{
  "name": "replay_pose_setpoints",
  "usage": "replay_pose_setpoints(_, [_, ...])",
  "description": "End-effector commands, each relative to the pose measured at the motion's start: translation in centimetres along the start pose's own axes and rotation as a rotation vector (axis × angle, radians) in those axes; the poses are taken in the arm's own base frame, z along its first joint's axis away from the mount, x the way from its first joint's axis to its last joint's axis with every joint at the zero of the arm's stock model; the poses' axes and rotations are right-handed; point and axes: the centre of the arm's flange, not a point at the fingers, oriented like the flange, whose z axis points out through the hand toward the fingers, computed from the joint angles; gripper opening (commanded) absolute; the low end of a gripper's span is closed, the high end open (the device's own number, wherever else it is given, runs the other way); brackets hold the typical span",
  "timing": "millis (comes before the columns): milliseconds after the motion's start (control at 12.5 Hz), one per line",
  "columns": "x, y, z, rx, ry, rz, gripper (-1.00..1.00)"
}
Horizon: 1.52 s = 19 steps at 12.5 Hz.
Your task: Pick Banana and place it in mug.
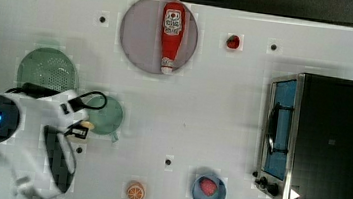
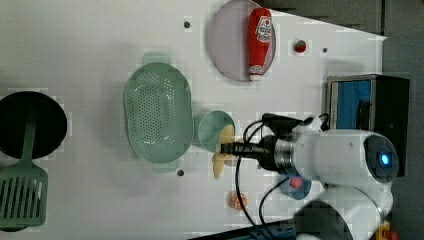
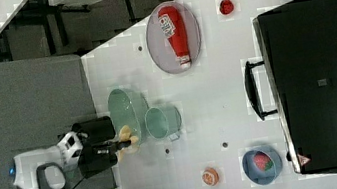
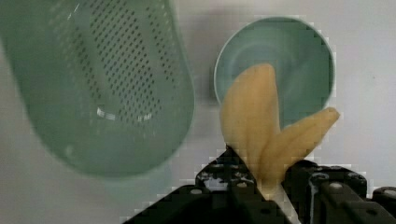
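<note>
My gripper (image 4: pixel 264 189) is shut on the banana (image 4: pixel 261 126), a pale yellow forked piece that sticks out from between the black fingers. The banana's tips hang over the rim of the teal mug (image 4: pixel 285 60), which stands upright on the white table. In the left view the banana (image 2: pixel 223 145) overlaps the mug (image 2: pixel 212 130) at its lower right edge, with the gripper (image 2: pixel 229 149) reaching in from the left view's right. The right view has the banana (image 3: pixel 127 140) raised beside the mug (image 3: pixel 163 121). In the top view the arm covers part of the mug (image 1: pixel 108 116).
A green perforated basket (image 2: pixel 159 112) sits right beside the mug. A ketchup bottle (image 1: pixel 171 36) lies on a grey plate (image 1: pixel 139 35). Also on the table are a small red fruit (image 1: pixel 232 41), an orange slice (image 1: pixel 136 191), a blue bowl (image 1: pixel 209 191) and a toaster oven (image 1: pixel 320 141).
</note>
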Motion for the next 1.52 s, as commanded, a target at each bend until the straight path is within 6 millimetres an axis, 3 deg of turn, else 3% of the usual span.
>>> replay_pose_setpoints(80, [2.9,3.4,4.0,0.025,0.003,0.141,-0.08])
replay_pose_setpoints(240, [2.7,3.6,4.9,0.043,0.025,0.142,0.38])
replay_pose_setpoints(480, [3.3,4.0,4.6,0.065,0.055,0.154,1.0])
replay_pose_setpoints(720, [4.2,4.0,2.4,0.093,0.104,0.164,1.0])
replay_pose_setpoints(880, [5.3,5.6,-1.3,0.096,0.151,0.2,1.0])
replay_pose_setpoints(1040, [6.1,8.6,-6.3,0.057,0.146,0.263,1.0])
replay_pose_setpoints(1520, [9.0,22.4,-23.1,0.051,0.169,0.523,1.0])
